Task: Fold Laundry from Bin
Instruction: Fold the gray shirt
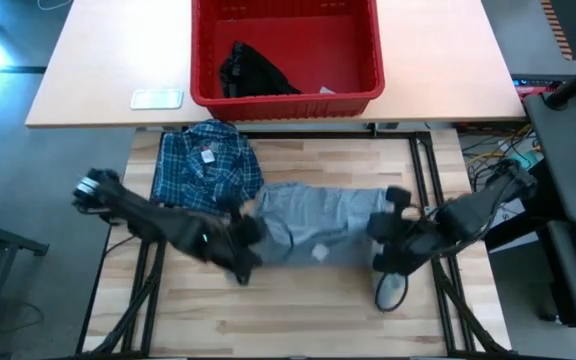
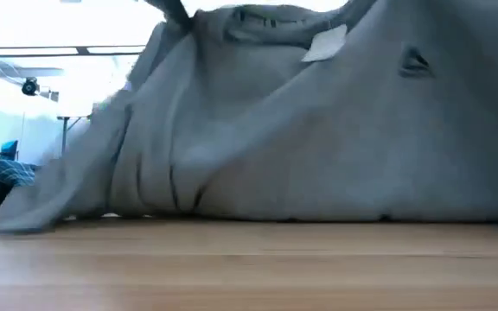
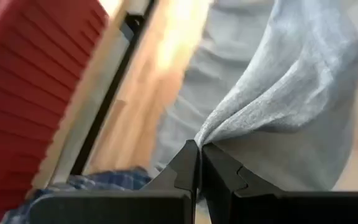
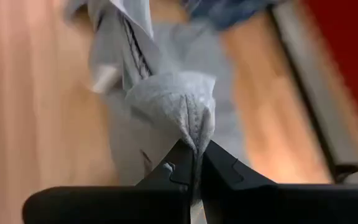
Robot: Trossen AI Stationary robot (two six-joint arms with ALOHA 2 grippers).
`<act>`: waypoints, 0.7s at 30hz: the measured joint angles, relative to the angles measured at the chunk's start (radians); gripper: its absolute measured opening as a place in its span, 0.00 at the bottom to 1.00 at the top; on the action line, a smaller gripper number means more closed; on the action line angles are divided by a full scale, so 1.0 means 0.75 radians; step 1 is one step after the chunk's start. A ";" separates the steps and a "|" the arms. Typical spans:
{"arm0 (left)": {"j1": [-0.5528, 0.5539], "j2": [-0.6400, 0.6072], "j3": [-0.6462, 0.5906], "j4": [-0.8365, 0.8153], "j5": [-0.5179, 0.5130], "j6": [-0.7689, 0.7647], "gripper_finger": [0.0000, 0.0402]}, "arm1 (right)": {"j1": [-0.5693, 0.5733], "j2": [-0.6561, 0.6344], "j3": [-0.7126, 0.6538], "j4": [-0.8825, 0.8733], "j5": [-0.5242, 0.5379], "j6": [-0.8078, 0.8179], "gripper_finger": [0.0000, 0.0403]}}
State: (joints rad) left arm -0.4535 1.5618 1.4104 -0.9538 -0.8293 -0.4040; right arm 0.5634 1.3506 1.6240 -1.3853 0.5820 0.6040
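Your left gripper (image 3: 199,163) has its fingers pressed together on a pinch of the grey T-shirt (image 1: 313,222), the cloth rising in a gathered fold right out of the fingertips. Your right gripper (image 4: 196,163) is likewise clamped tight, with a seamed edge of the same T-shirt bunched between its tips. From above, you see the left gripper at the shirt's left end and the right gripper at its right end, the garment stretched between them across the middle of the wooden table (image 1: 298,310). At table height the shirt hangs like a tent, its lower edge resting on the wood, a white label (image 2: 323,45) and a small dark logo (image 2: 415,60) showing near the top. The blue-and-white plaid shirt (image 1: 206,165) lies folded on the table just beyond the T-shirt's left end, near the red bin (image 1: 286,97). The bin sits at the far edge, on the lighter table, with the small black garment (image 1: 248,72) inside it toward its left side.
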 joint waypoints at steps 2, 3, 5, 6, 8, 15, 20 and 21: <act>0.064 -0.078 0.031 0.081 0.068 0.096 0.00 | -0.015 -0.025 0.047 0.003 0.063 -0.050 0.02; 0.089 -0.110 0.049 0.129 0.114 0.150 0.00 | -0.025 -0.033 0.077 0.012 0.082 -0.067 0.02; 0.133 -0.173 0.105 0.221 0.236 0.262 0.00 | -0.031 -0.045 0.141 0.058 0.093 -0.120 0.02; 0.152 -0.194 0.145 0.262 0.309 0.305 0.00 | -0.031 -0.046 0.178 0.095 0.085 -0.149 0.02; 0.177 -0.214 0.249 0.289 0.455 0.368 0.00 | -0.031 -0.045 0.272 0.214 0.015 -0.247 0.02; 0.282 -0.201 0.628 0.281 0.560 0.659 0.00 | -0.076 -0.012 0.554 0.436 0.142 -0.799 0.02; 0.685 -0.156 0.631 0.158 0.566 0.719 0.00 | -0.388 -0.005 0.526 0.425 0.414 -0.965 0.02; 0.781 -0.141 0.621 0.162 0.576 0.741 0.00 | -0.479 -0.005 0.513 0.426 0.422 -0.991 0.02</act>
State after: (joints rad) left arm 0.1321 1.4557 1.8763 -0.8320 -0.3974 0.1514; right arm 0.2041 1.3468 2.0091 -1.0660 0.8986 -0.1390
